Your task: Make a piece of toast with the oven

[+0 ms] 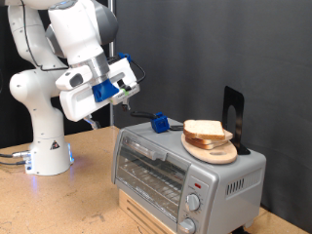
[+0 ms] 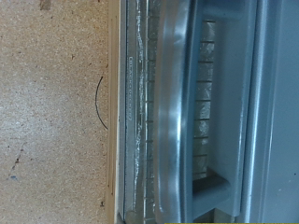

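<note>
The silver toaster oven (image 1: 180, 171) stands at the exterior view's lower right, and its glass door looks shut. A stack of bread slices lies on a round wooden plate (image 1: 213, 151) on top of the oven. My gripper (image 1: 95, 115) hangs above and to the exterior view's left of the oven's top front corner, apart from it and pointing down. Nothing shows between its fingers. The wrist view looks down the oven's front (image 2: 173, 112): door handle, glass window and wire rack (image 2: 207, 103) inside. My fingers do not show there.
A blue object (image 1: 158, 123) with a black cable sits on the oven's top. A black upright stand (image 1: 232, 112) is behind the plate. The oven rests on a wooden base (image 1: 146, 210). The cork-like tabletop (image 2: 51, 112) lies in front, and the robot's base (image 1: 49, 151) is at the left.
</note>
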